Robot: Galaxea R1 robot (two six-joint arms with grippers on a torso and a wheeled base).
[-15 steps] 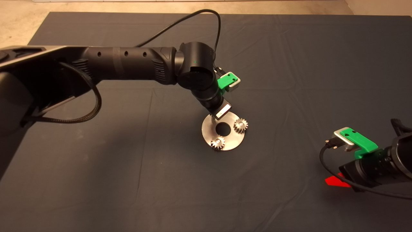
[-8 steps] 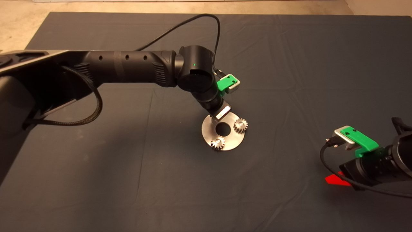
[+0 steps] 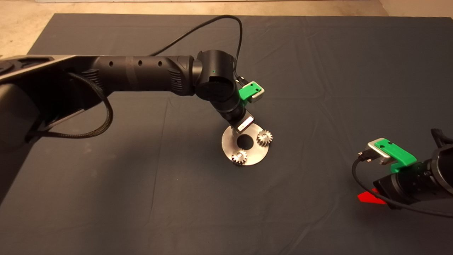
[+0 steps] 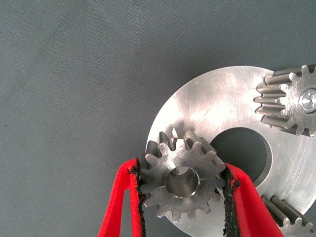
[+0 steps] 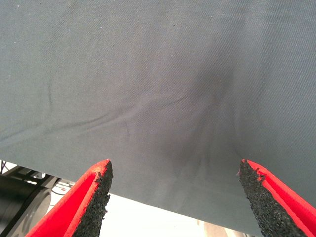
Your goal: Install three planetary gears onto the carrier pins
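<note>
Clamping the third planetary gear (image 4: 182, 180) between its pads, the left gripper (image 4: 182, 190) holds it at the disc (image 3: 260, 151) edge beside the centre hole, two gears (image 3: 264, 137) (image 3: 239, 156) sit on carrier pins (image 3: 240, 154), and the right gripper (image 5: 175, 197), jaws apart, idles at the mat (image 3: 318, 71) edge.

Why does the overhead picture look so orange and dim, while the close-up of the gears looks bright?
Head view: warm orange light, the left arm's shadow dark across the mat. Left wrist view: whiter light, sharp on the held gear, with bright glare on the disc. Right wrist view: soft shadows on wrinkled cloth.
</note>
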